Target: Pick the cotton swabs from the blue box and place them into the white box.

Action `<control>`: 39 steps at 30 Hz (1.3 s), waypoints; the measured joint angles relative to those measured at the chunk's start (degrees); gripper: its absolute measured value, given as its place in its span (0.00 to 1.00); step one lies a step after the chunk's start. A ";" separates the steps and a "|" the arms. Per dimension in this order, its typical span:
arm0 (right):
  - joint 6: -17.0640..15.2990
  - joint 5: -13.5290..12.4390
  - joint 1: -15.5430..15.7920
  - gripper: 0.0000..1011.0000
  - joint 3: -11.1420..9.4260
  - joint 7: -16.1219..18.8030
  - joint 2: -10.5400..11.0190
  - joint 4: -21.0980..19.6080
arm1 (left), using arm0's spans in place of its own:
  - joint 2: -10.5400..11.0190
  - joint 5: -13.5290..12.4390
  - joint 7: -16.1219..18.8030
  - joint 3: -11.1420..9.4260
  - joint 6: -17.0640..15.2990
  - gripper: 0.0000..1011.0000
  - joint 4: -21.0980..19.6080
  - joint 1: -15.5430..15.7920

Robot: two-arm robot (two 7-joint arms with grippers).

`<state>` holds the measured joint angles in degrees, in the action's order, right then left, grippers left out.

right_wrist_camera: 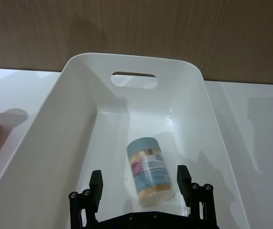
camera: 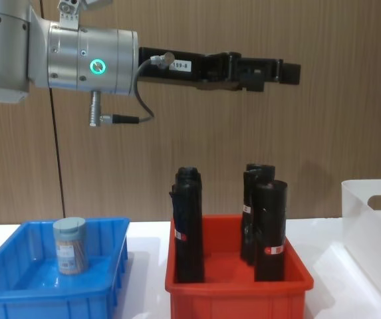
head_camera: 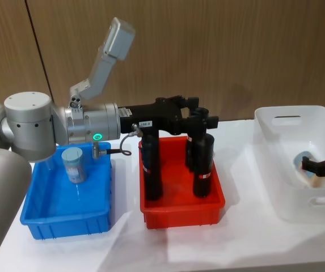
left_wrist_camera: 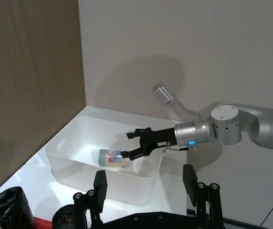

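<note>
One cotton swabs jar (head_camera: 73, 165) stands upright in the blue box (head_camera: 66, 220), also seen from the chest as the jar (camera: 69, 245) in the blue box (camera: 17, 300). A second cotton swabs jar (right_wrist_camera: 148, 171) lies on its side on the floor of the white box (right_wrist_camera: 126, 58). My right gripper (right_wrist_camera: 139, 181) hangs open just above it, its fingers wider than the jar and not gripping. From the head, the right gripper (head_camera: 324, 166) is inside the white box (head_camera: 292, 111). My left gripper (head_camera: 199, 116) is held open and empty high above the red bin.
A red bin (head_camera: 182, 212) with three tall black rolls (head_camera: 203, 164) stands between the blue and white boxes. A wooden wall runs behind the white table. The left arm's elbow (head_camera: 29, 124) looms over the blue box's back left corner.
</note>
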<state>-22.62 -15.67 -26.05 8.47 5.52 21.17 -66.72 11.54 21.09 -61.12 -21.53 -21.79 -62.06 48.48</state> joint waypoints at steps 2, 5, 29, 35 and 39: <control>0.31 0.26 -0.25 0.99 -0.07 -0.10 -0.03 0.54 | 0.00 0.00 0.00 0.00 0.00 0.99 0.00 0.00; 0.53 0.58 -0.44 0.99 -0.14 -0.25 -0.04 0.95 | 0.00 0.00 0.00 0.00 0.00 0.99 0.00 0.00; 1.51 1.53 -1.16 0.99 -0.39 -0.75 -0.08 2.36 | 0.00 0.00 0.00 0.00 0.00 0.99 0.00 0.00; 1.56 1.58 -1.19 0.99 -0.40 -0.79 -0.07 2.46 | 0.00 0.00 0.00 0.00 0.00 0.99 0.00 0.00; 1.64 1.61 -1.19 0.99 -0.42 -0.81 -0.07 2.46 | 0.00 0.00 0.00 0.00 0.00 0.99 0.00 0.00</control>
<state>-20.98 -14.06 -27.24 8.05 4.71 21.09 -64.26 11.53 21.09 -61.12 -21.53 -21.79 -62.06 48.47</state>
